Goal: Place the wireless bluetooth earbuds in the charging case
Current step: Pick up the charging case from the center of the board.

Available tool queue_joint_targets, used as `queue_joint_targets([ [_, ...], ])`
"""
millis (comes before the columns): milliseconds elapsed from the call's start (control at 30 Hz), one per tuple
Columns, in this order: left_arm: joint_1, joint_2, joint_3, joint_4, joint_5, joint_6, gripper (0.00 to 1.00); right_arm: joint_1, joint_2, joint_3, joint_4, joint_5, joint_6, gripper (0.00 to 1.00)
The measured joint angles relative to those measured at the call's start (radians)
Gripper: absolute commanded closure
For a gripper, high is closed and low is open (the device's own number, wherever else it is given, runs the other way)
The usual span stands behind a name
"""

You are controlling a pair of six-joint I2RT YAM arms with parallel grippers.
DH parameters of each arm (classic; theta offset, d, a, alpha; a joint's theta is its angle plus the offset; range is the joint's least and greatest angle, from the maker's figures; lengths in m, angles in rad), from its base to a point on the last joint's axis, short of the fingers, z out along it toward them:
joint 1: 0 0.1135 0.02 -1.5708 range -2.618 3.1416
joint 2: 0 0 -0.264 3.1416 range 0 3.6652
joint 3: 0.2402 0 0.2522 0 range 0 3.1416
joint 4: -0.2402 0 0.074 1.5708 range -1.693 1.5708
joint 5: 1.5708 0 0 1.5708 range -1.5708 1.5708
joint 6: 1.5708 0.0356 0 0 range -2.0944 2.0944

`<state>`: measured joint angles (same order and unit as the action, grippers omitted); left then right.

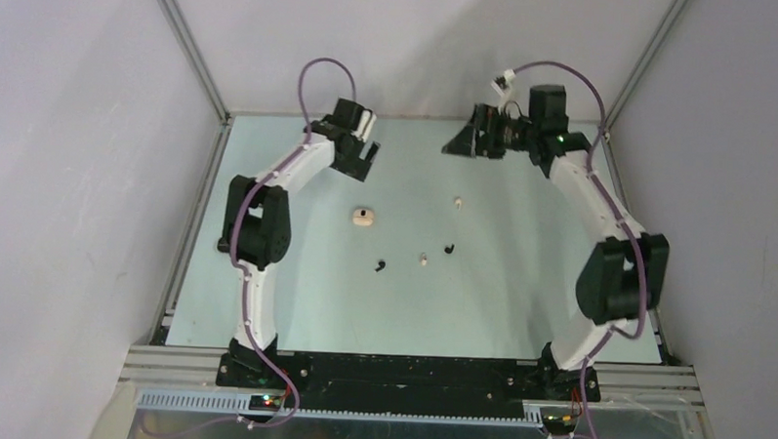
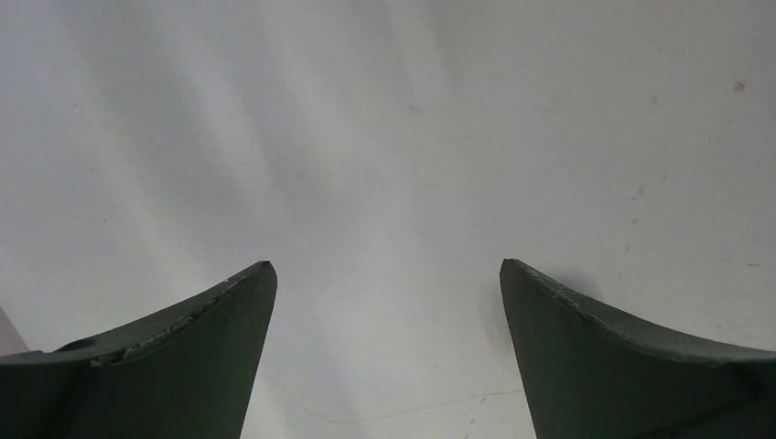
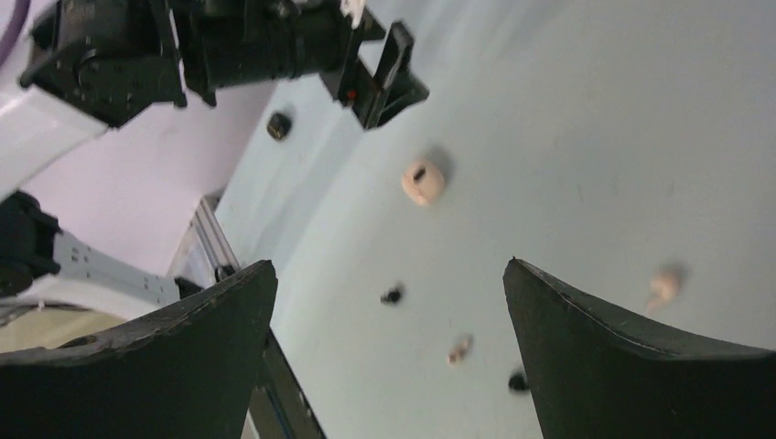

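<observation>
Dark fingers [image 3: 174, 357] of the right gripper [image 3: 389, 265] fill the bottom of its wrist view, spread wide with nothing between them. Beyond them on the pale table [image 3: 586, 110] lies the cream case [image 3: 423, 181], well apart from the fingertips. Nearer lie a black earbud [image 3: 393, 294], a cream earbud [image 3: 459, 348], a second black earbud [image 3: 519, 381] and, off to the right, a second cream earbud [image 3: 663, 285]. All four are loose on the table, outside the case.

From above, the case sits left of centre. The earbuds are scattered to its right and toward the near edge, none touching another. Both grippers hang over the far edge of the table, well away from every earbud. The left gripper [image 1: 368, 152] is closer to the case.

The left gripper's jaws are also spread and empty, and its wrist view shows only a plain pale surface. Each arm rises from its base, bends outward at the elbow and reaches toward the far side. The right gripper points left, toward the middle.
</observation>
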<state>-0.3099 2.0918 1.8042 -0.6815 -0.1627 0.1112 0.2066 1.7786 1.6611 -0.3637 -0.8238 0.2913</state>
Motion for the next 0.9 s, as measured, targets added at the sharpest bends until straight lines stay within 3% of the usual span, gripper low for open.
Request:
queue_joint_targets([
  [267, -0.129, 0.097, 0.007, -0.034, -0.111, 0.021, 0.01, -0.047, -0.383, -0.369, -0.068, -0.004, -0.153, 0.0],
  [567, -0.113, 0.093, -0.094, -0.018, -0.16, 0.032, 0.01, -0.098, -0.639, -0.417, -0.044, -0.075, -0.247, 0.0],
  [900, -0.13, 0.02, -0.205, -0.006, -0.135, 0.066, 0.0, -0.098, -0.692, -0.484, -0.035, -0.099, -0.3, 0.0],
])
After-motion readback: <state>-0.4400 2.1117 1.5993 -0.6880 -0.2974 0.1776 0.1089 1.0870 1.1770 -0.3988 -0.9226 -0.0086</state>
